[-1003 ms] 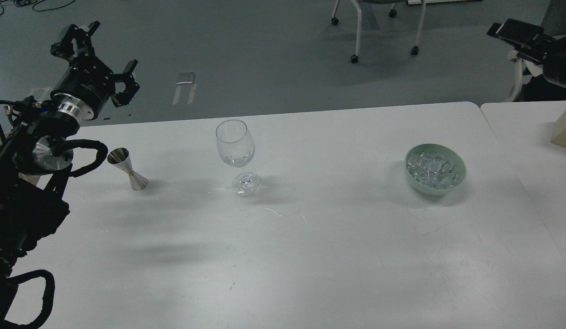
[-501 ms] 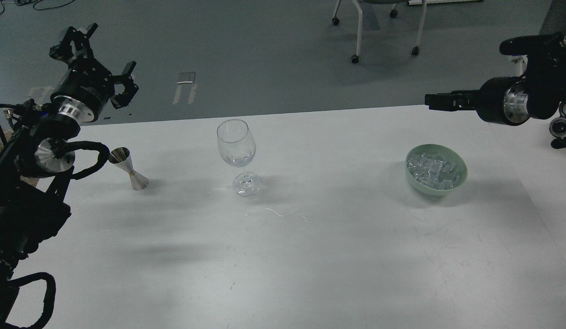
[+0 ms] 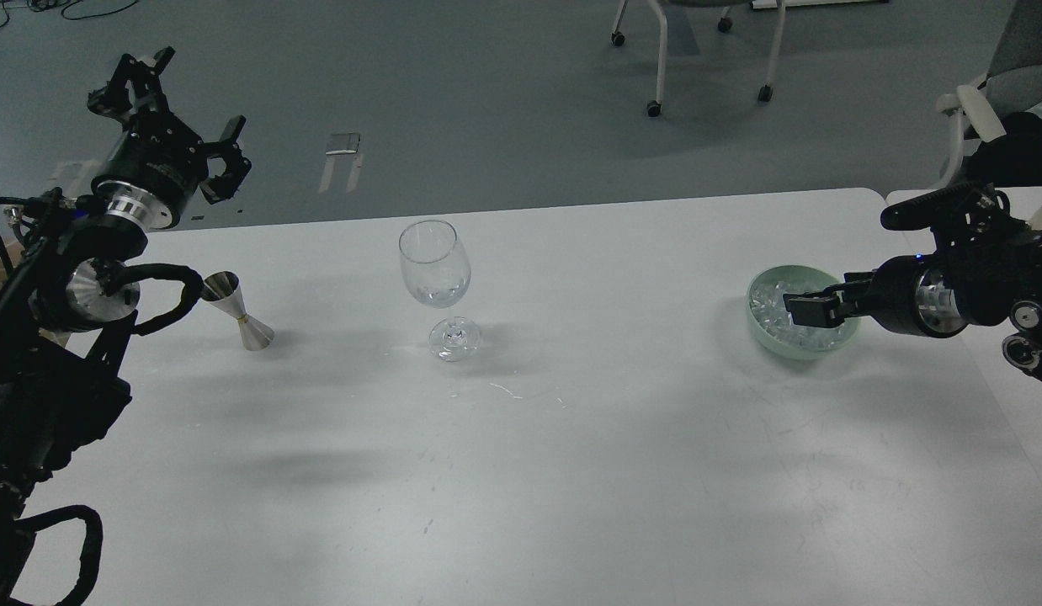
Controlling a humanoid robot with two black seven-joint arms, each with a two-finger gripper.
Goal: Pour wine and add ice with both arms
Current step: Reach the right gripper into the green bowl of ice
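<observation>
right end effector (image 3: 805, 307) over the ice (image 3: 778, 320) in the green bowl (image 3: 761, 337); finger state cannot be told. left end effector (image 3: 180, 114) spread, raised beyond the desk (image 3: 571, 438).

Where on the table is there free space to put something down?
Bare patches: between the clear wine glass and the pale green bowl, and the whole near half of the white table. Crowded: the bowl, where the right gripper is.

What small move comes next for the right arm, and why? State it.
Probably close the right gripper on one cube: its tips sit over the ice in the green bowl, while the wine glass is empty.
</observation>
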